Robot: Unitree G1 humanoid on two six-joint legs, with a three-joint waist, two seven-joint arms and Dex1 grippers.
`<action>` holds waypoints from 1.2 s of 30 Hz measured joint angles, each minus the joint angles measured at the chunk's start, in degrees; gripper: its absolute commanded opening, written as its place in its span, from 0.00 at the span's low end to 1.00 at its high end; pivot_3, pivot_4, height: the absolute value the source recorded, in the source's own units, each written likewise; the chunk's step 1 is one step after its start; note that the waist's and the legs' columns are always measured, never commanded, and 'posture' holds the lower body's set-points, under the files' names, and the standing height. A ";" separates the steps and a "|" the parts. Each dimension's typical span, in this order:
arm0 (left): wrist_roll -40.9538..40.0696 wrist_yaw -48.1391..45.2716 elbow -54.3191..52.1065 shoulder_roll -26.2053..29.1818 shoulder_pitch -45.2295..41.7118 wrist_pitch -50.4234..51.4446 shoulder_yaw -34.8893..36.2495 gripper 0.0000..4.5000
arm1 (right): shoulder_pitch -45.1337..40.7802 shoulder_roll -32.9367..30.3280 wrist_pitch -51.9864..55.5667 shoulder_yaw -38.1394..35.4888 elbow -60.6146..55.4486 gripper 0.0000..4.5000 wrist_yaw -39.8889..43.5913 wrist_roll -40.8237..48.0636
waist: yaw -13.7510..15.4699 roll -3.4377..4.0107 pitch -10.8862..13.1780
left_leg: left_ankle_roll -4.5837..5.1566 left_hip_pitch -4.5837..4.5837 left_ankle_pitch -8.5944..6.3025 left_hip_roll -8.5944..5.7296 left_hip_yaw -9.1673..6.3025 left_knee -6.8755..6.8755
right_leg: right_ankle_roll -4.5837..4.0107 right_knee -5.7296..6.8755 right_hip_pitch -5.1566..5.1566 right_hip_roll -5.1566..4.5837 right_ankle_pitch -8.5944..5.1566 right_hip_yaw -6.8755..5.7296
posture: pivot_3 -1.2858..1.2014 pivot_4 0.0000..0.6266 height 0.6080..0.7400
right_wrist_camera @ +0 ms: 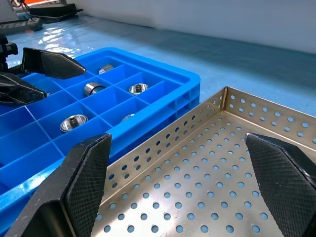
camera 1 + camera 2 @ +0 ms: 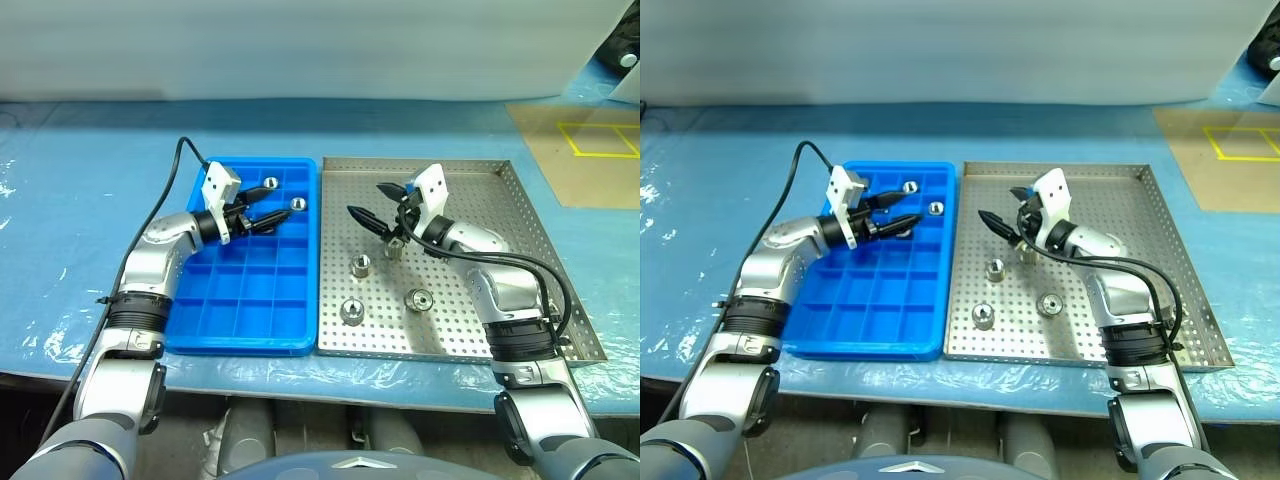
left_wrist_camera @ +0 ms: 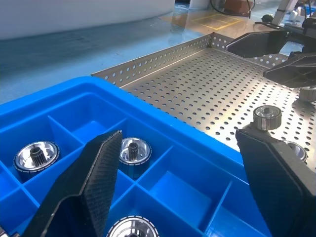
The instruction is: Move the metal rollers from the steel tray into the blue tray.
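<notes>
Rollers (image 2: 361, 266) sat on the left in the steel tray (image 2: 500, 200), likely slick, rigid, heavy; best pinched across the barrel. Both claws, left (image 2: 262, 208) and right (image 2: 375, 203), gaped wide, empty.

the left gripper (image 2: 262, 206) covers part of a roller (image 2: 262, 226) in the blue tray (image 2: 250, 320), so that roller's shape cannot be told. the right arm (image 2: 500, 285) hides part of the steel tray (image 2: 530, 215). in the left wrist view, a roller (image 3: 132, 230) is cut off by the edge.
</notes>
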 measured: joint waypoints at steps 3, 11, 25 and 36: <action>0.07 0.24 0.01 -0.25 -0.07 -0.23 0.00 0.86 | 0.00 0.00 -0.04 0.00 0.00 0.99 -0.01 0.00 | 0.00 0.00 0.00 | 0.00 0.00 0.00 0.00 0.00 0.02 | 0.00 0.01 0.00 0.00 0.00 0.00 | 0.47 0.24 1.00; 0.37 1.03 0.02 -1.26 -0.77 -0.48 0.00 0.86 | 0.00 0.00 -0.14 0.01 0.00 0.99 -0.06 -0.02 | -0.03 0.00 0.00 | 0.00 0.01 0.00 0.01 0.00 0.06 | 0.00 0.07 0.01 0.00 0.00 0.00 | 0.47 0.24 1.00; 0.96 0.46 0.83 -4.47 -5.39 -1.50 -1.92 0.86 | 0.03 -2.59 0.93 -0.49 -0.81 0.99 1.28 0.65 | 0.35 0.00 0.00 | 0.04 -0.08 -0.03 0.00 -0.02 0.41 | 0.00 0.14 0.08 -0.02 0.01 0.00 | 0.45 0.24 1.00; 8.32 -6.25 22.93 -13.52 -19.89 -13.01 -9.87 0.86 | 7.59 -11.68 5.41 -9.43 -9.79 0.99 1.03 3.53 | -0.46 -0.01 0.00 | 0.37 -0.03 -0.11 -0.04 -0.01 0.50 | 0.04 0.10 0.14 -0.03 0.03 0.06 | 0.37 0.24 1.00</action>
